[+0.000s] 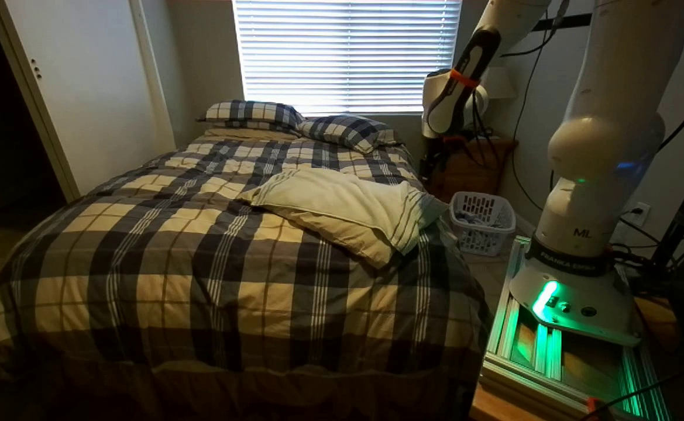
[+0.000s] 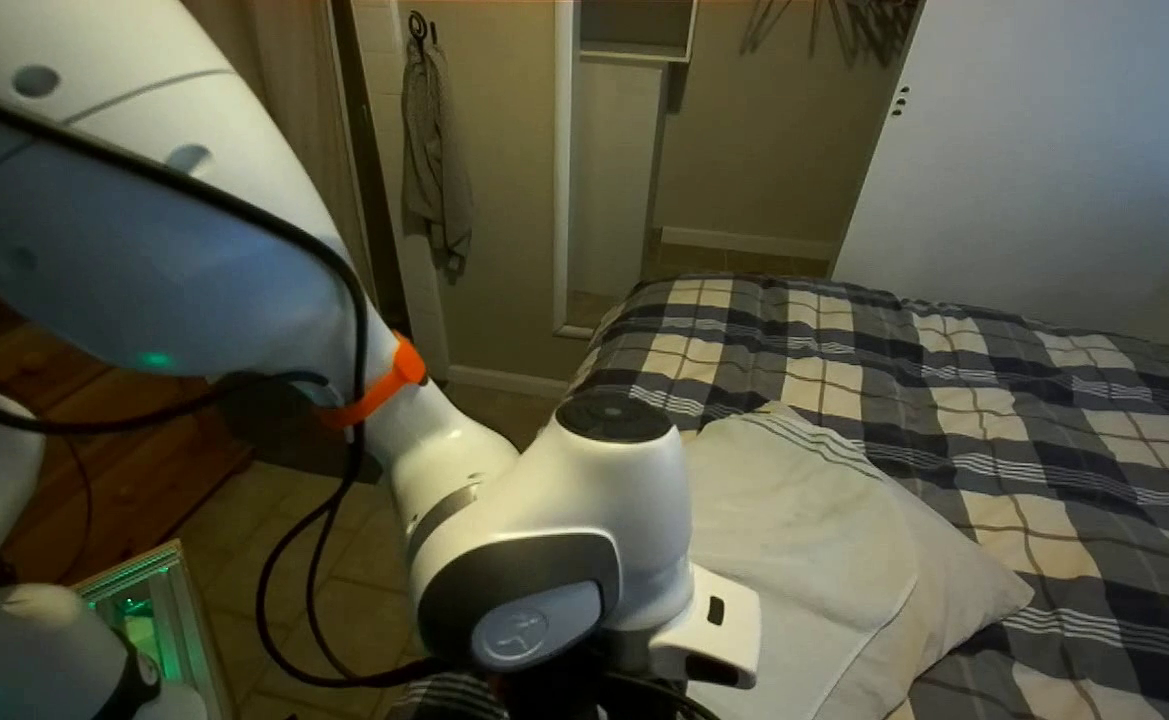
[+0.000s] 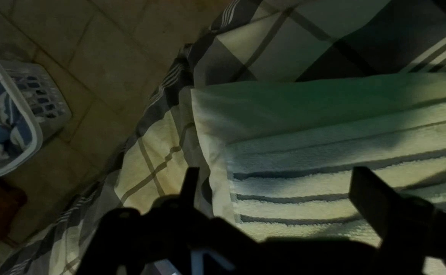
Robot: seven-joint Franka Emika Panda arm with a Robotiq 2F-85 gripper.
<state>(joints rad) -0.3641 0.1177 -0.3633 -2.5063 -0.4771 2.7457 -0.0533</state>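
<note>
Claw (image 3: 276, 170): is hanging by the side of the bed (image 1: 172, 292), its two dark fingers (image 3: 366, 198) standing wide apart; whether they are touching anything, I cannot tell.
Towel (image 3: 303, 187): is lying over a pillow (image 1: 350, 235), its striped end showing between the fingers in the wrist view.
Pillow: is resting aslant on the bed, a bare edge poking out from under the towel.
Bed: is wearing a plaid cover of navy, grey and cream, seen in both exterior views.
Head of the bed: plaid cushions (image 1: 254, 114) are lying beneath a window (image 1: 350, 52), daylight coming in through its blinds.
Laundry basket (image 1: 482, 241): is standing on the tiled floor (image 3: 93, 126) beside the bed, holding blue-and-white cloths (image 3: 11, 118).
Arm (image 1: 617, 88): is rising from its base (image 1: 611, 316) and bending down toward the bed, an orange strap (image 2: 374, 395) wrapping it and a black cable (image 2: 360, 335) running along it.
Base: is glowing green and sitting on a metal frame (image 1: 529, 383).
Nightstand (image 1: 464, 178): is standing beyond the basket, a pale lamp (image 1: 501, 85) showing partly behind the arm.
Wall: a grey cloth (image 2: 434, 160) is hanging there in an exterior view.
</note>
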